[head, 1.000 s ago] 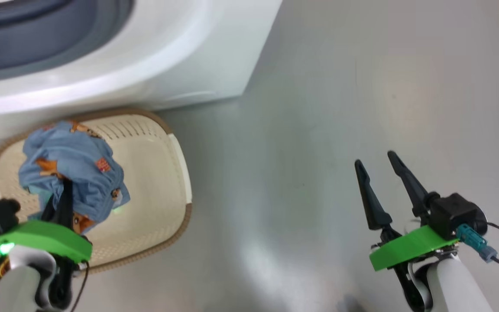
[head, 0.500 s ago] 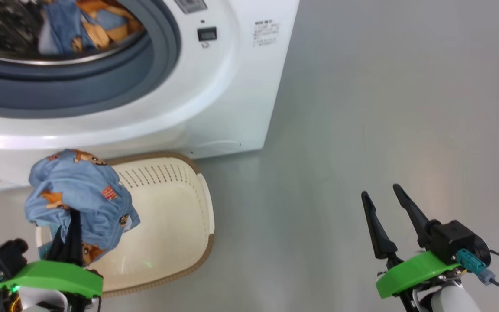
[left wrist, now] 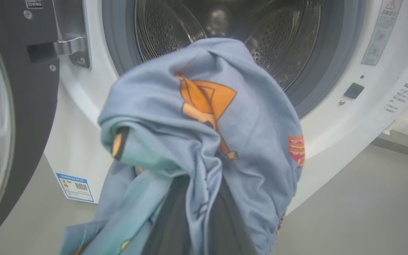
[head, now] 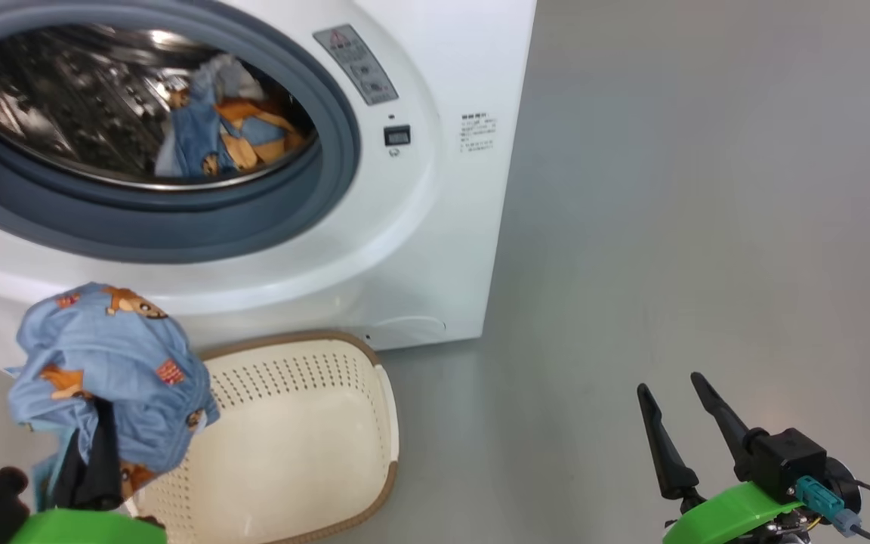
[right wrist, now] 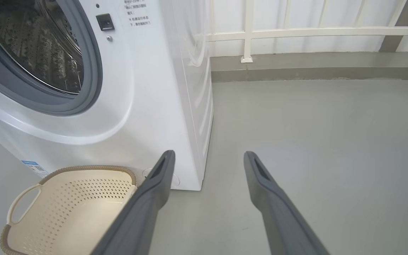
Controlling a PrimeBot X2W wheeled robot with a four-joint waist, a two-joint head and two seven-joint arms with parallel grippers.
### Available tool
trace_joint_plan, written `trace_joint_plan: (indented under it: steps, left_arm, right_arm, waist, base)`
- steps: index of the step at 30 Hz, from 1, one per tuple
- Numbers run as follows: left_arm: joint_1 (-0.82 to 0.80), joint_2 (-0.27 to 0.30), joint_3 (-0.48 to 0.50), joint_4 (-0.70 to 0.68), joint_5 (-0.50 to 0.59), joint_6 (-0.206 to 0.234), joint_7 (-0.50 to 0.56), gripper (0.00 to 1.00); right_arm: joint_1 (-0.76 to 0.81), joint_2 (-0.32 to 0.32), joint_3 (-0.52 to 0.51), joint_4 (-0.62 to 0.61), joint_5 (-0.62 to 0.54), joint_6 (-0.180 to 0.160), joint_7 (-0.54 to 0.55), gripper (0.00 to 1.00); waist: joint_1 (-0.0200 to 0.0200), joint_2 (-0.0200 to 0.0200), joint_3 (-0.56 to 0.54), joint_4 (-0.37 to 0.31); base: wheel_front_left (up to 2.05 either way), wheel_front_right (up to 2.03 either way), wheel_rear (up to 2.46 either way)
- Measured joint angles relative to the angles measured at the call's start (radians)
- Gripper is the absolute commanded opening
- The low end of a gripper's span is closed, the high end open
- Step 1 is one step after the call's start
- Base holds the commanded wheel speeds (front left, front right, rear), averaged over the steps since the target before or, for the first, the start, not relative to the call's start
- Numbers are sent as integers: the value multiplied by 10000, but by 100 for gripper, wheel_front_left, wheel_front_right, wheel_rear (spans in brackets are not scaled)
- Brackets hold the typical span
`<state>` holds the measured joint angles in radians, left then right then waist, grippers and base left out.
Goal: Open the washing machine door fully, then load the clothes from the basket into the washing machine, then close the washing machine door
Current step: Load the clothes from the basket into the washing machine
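Grey floor (head: 669, 189) surrounds the washing machine (head: 442, 249); its door (left wrist: 30, 113) stands swung wide. Loading is in hand: your left gripper (head: 99, 453) is clamped on a bear-print garment (head: 103, 363) above the basket (head: 284, 344), below the opening. Your right gripper (head: 669, 385) hangs spread, empty. Next, lift the garment over the seal (head: 329, 189) into the drum (head: 65, 98), then release.

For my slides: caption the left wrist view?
Left gripper holds a blue bear-print garment before the open washing machine.
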<state>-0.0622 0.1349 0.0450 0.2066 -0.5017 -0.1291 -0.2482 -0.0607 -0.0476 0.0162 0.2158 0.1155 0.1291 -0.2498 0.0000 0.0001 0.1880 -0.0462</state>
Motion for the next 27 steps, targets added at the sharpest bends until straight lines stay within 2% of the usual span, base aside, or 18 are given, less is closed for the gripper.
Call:
trace_joint_plan:
  steps: [4, 9, 19, 27]
  left_arm:
    - [401, -15, 412, -681, 1032, 0, 0, 0]
    - [610, -205, 736, -1241, 1795, 0, -2, 0]
    - [1282, -305, 1043, -1942, 2886, 0, -2, 0]
    - [1851, -382, 1235, -2148, 3195, 0, -4, 0]
  right_arm:
    - [42, 0, 17, 29, 2, 0, 0, 100]
    - [202, 0, 40, 25, 2, 0, 0, 100]
    - [425, 2, 67, -31, 0, 0, 0, 100]
    - [628, 2, 71, -109, 2, 0, 0, 100]
  waist:
    - [0, 0, -480, 100]
    - [0, 0, -845, 165]
    - [0, 0, -1262, 168]
    - [0, -1, -1383, 139]
  base:
    - [0, 0, 0]
    - [0, 0, 0]
    - [0, 0, 0]
    - [0, 0, 0]
